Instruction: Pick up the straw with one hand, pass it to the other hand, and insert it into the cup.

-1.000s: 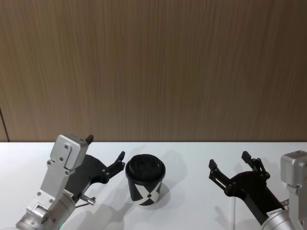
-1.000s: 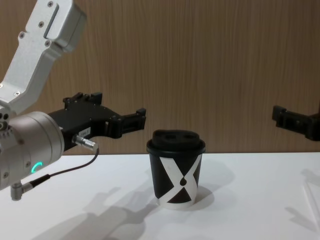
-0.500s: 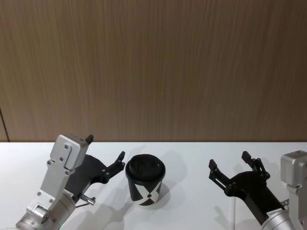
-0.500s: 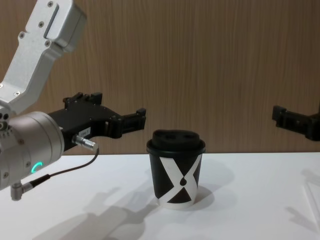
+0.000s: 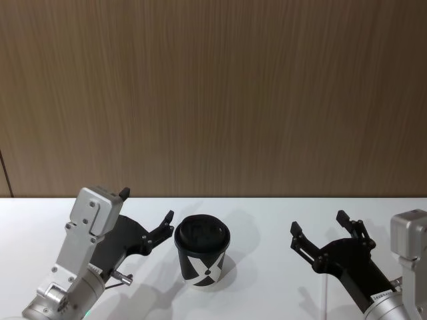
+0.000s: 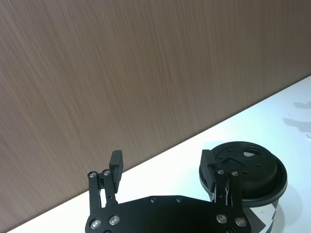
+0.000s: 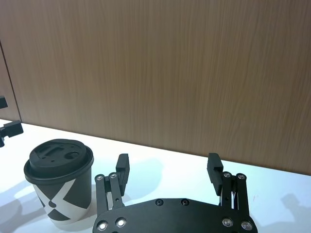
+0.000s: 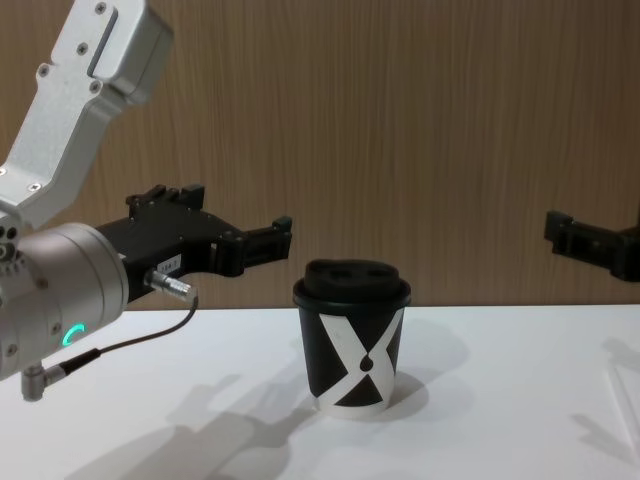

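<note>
Nothing moved since half-second ago: both arms static. Left gripper [image 5: 147,205] spread, just beside cup [image 5: 202,257] (lid on). Right gripper [image 5: 319,223] spread above what looks like straw [image 5: 325,293], flat on table [image 5: 267,220]. Pickup not begun.

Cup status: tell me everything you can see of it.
The cup is small, black and paper-looking, with a white X pattern, a black drop mark at the X's centre and a white base band. A black domed lid sits on it, with a sip opening on top; no straw is in it. It stands upright on the white table. Only the table touches it; the open left gripper hovers close at its left, apart from it.
</note>
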Robot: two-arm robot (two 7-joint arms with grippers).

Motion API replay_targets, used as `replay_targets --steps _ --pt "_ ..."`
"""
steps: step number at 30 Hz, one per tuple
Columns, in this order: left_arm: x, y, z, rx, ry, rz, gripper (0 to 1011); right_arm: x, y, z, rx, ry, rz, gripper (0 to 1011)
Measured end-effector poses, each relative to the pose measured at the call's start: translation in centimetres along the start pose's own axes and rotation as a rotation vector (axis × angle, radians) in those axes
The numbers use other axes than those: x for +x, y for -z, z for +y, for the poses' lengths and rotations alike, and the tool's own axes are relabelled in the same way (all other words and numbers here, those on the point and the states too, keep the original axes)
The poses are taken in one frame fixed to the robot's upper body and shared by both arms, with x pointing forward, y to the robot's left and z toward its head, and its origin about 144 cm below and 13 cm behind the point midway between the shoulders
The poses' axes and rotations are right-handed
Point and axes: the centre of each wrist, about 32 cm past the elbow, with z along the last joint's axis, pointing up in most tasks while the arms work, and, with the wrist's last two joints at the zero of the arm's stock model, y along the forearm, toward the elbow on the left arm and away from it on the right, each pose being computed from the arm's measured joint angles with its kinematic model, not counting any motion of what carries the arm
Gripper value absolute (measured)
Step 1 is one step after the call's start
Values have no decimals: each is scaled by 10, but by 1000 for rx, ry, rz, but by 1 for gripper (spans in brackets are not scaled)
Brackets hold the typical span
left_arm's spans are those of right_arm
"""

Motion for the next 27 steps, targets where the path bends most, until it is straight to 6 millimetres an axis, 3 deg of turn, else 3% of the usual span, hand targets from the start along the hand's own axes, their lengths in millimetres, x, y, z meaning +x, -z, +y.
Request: replay_targets --steps 27 --pt "0 0 0 0 0 0 1000 4 -23 -7 -130 8 45 1001"
